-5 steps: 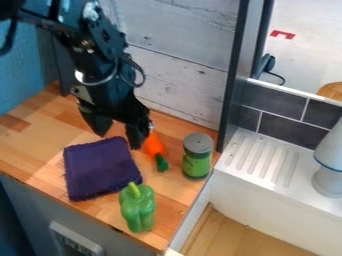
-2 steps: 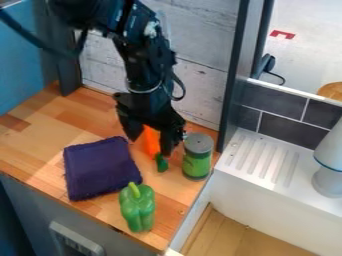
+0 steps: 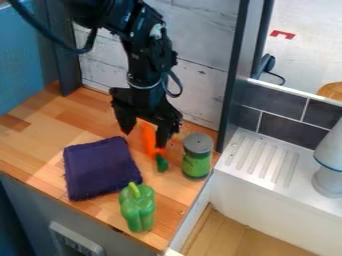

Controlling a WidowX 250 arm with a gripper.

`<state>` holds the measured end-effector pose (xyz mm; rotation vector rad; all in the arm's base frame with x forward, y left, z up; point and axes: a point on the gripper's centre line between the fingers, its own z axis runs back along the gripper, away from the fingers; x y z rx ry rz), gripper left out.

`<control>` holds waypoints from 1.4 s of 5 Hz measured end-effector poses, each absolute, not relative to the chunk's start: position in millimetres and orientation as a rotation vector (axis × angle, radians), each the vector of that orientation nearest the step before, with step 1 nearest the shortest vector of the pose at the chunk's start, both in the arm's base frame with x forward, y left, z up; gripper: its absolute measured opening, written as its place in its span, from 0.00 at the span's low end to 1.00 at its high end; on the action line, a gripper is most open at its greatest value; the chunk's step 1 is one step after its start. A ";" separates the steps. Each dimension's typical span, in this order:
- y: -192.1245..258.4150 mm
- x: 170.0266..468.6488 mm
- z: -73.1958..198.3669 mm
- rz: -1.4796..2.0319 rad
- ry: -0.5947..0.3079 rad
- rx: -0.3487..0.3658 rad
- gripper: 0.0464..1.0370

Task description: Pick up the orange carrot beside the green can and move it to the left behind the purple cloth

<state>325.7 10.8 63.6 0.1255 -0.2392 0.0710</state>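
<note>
Two fingers of your gripper stand spread at the orange carrot, which lies between the purple cloth and the can, its long axis steep in view, green end pointing down and slightly right. Since the previous frame, your gripper has shifted slightly up and left.

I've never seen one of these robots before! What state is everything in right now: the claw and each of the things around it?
Gripper: open, fingers apart, at the carrot.
Carrot: lying on the counter, green end toward the camera.
Purple cloth: folded, lying flat.
Green can: upright, grey top on.
Green pepper: whole, stem up.
White tapered object: upright, partly out of frame.
</note>
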 end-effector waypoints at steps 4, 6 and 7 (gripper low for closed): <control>30.2 369.0 26.1 0.268 -0.191 0.097 0.96; 30.3 372.9 8.7 0.286 -0.158 0.099 0.96; 29.5 372.1 1.9 0.283 -0.146 0.096 0.96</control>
